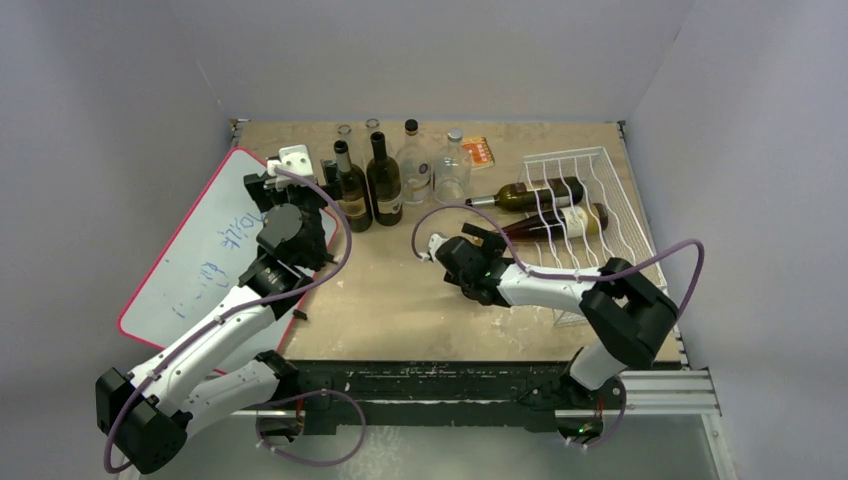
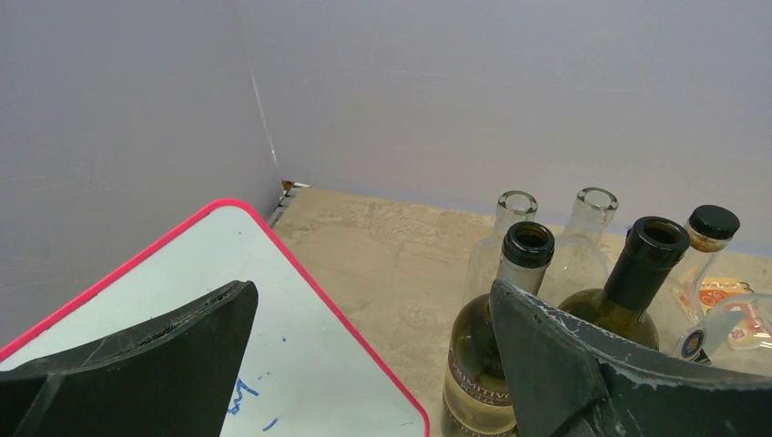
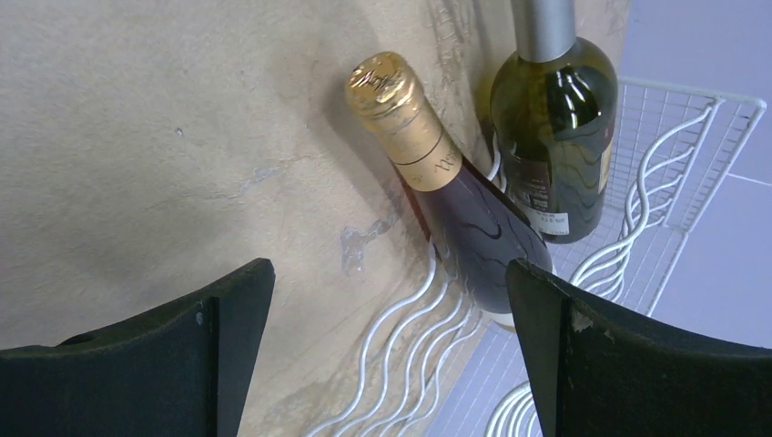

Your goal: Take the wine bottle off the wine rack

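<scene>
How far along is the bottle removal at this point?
Done: nothing visible yet. The gold-foil bottle and the green bottle both lie in the wine rack. In hand: the right gripper, open, faces the gold-foil bottle's neck without touching it. Left: close on it and lift it clear of the rack. The left gripper hangs open beside the standing bottles.

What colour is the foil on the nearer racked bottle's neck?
Gold. The foil on the dark glass bottle shows best in right wrist view.

White wine rack [image 1: 628, 225], red-edged whiteboard [image 1: 200, 270]
</scene>
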`<state>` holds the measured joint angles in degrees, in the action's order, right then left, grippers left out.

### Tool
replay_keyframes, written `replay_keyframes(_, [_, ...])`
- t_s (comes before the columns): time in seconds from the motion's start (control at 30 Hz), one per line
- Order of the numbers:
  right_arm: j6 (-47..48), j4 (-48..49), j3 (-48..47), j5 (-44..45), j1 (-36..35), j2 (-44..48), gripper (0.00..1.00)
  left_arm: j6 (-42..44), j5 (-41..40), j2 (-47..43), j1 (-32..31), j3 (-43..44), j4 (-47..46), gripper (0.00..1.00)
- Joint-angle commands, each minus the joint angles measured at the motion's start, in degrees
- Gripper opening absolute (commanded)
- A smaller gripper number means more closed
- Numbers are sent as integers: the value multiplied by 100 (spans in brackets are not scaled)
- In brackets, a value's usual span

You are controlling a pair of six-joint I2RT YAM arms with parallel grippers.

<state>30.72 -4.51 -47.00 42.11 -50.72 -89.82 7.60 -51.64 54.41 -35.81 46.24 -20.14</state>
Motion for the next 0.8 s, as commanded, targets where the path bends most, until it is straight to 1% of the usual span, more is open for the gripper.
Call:
replay_keyframes(0.0, [742, 1339, 407, 541, -19, -110, 100, -73, 38, -70, -28, 193, -148, 100])
replay_keyframes(0.2, [1471, 2609, 807, 694, 21, -552, 97, -100, 57, -88, -31, 191, -148, 100])
replay_keyframes(0.43, [2339, 4313, 988, 741, 331, -1226, 86, -105, 43, -96, -29, 185, -150, 100])
replay_keyframes(0.53, [2582, 4760, 1017, 660, 462, -1484, 83, -100, 24, -97, -31, 182, -160, 100])
replay_keyframes(0.77, [3024, 5618, 1068, 598, 697, -1873, 80, -109, 53, -101, -30, 178, -174, 100])
